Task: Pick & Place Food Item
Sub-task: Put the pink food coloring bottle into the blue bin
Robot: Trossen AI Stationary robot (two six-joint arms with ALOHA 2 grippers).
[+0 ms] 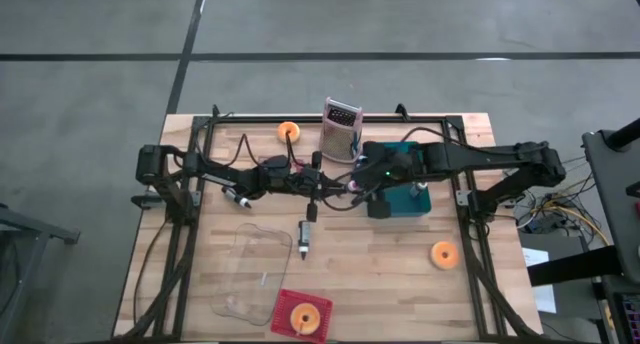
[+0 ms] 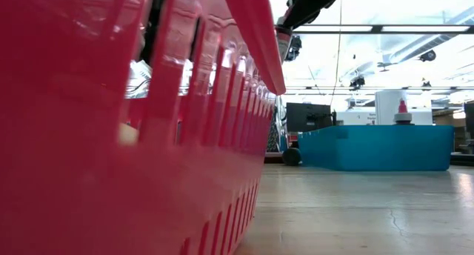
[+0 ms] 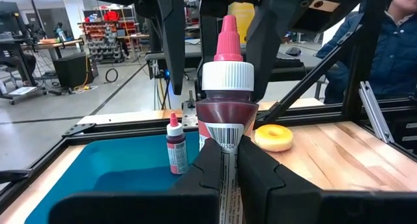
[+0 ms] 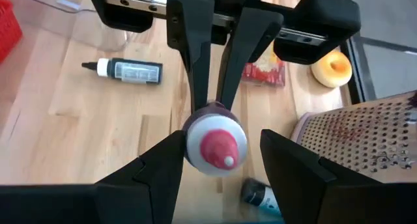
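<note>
The red basket (image 2: 133, 136) is filling most of the low view, hiding the left part of the table. From above, the arms are covering the bottle (image 3: 225, 113) where they meet at mid-table, just left of the blue bin (image 1: 412, 202). The left gripper (image 3: 225, 165) is pinching the bottle low on its body, long axis upright, pink tip pointing up. The right gripper (image 4: 218, 160) is hanging over the cap, fingers spread either side, not touching. A second small bottle (image 3: 176, 146) is standing in the bin.

A red basket (image 2: 133, 136), blurred and cut off, hides most of the low view.
</note>
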